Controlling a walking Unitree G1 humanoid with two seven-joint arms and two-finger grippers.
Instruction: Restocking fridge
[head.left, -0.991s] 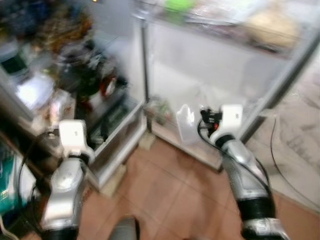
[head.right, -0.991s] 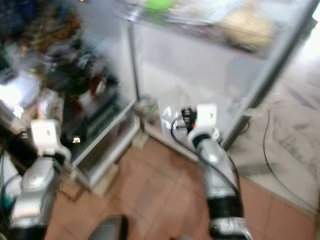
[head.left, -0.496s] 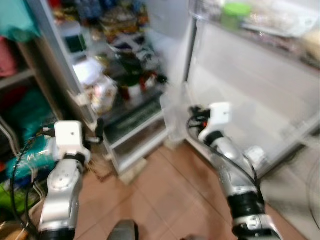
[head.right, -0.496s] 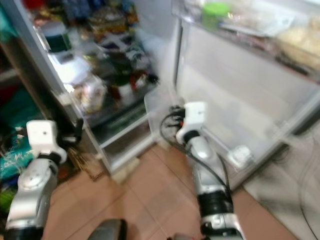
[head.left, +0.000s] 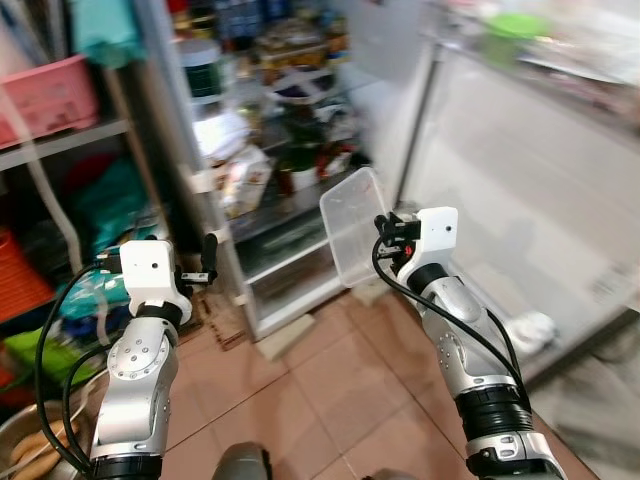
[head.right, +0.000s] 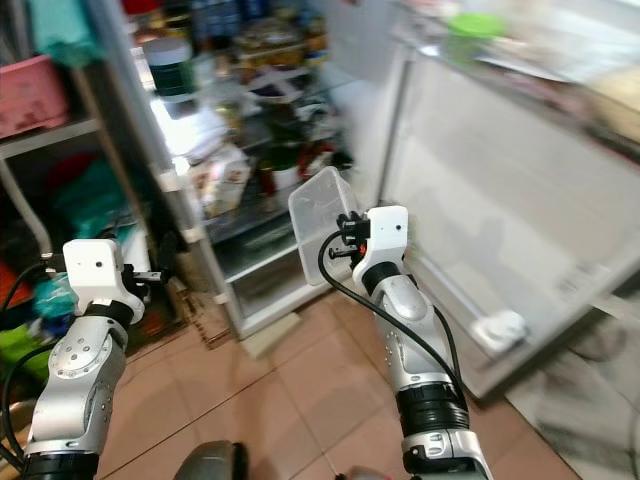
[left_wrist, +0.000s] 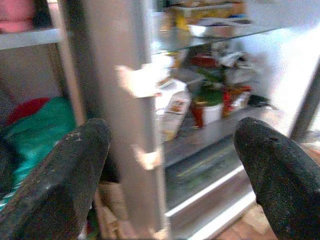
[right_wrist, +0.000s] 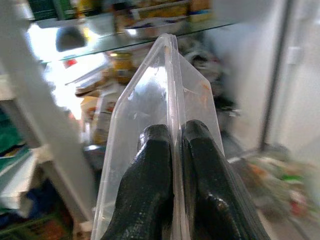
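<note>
Right gripper (right_wrist: 172, 150) pinches rim of clear plastic clamshell container (head.left: 352, 222), held up before open crowded fridge (head.left: 275, 130). Left gripper (left_wrist: 170, 165) fingers spread, empty, near fridge frame. Advice: keep pinch firm, container edge-on, aim for shelf gap.

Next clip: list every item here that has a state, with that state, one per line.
Fridge door: open.
Fridge interior: lit, shelves stocked.
Clear plastic container: lifted off the floor, held up in front of the fridge.
Right claw: shut on the container's edge.
Left claw: open, holding nothing, pointed at the fridge shelves.
</note>
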